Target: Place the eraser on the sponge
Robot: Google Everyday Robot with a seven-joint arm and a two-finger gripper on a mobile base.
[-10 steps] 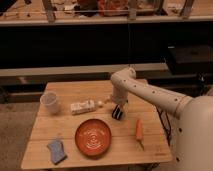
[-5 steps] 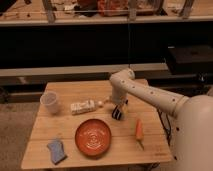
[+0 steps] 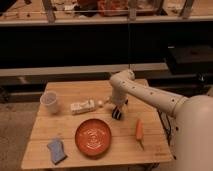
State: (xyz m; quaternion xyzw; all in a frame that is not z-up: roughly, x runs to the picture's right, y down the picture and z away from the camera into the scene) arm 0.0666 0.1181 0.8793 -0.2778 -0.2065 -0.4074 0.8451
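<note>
A white bottle lies on its side near the middle of the wooden table [image 3: 150,145]. The sponge [image 3: 57,151] is blue and rests by the front left corner. My gripper [image 3: 117,113] points down at the table just right of the bottle, with a small gap between them, and hangs above the far right rim of the plate. The gripper is dark against the wood, and nothing shows in it. The sponge sits far to the gripper's front left.
A red plate [image 3: 93,137] lies between the bottle and the front edge. A white cup [image 3: 49,102] stands at the left and a carrot [image 3: 139,130] lies at the right. Dark shelving runs behind the table.
The gripper has dropped slightly and drifted a little to the left, closer to the table beside the bottle. The objects on the table have not moved.
</note>
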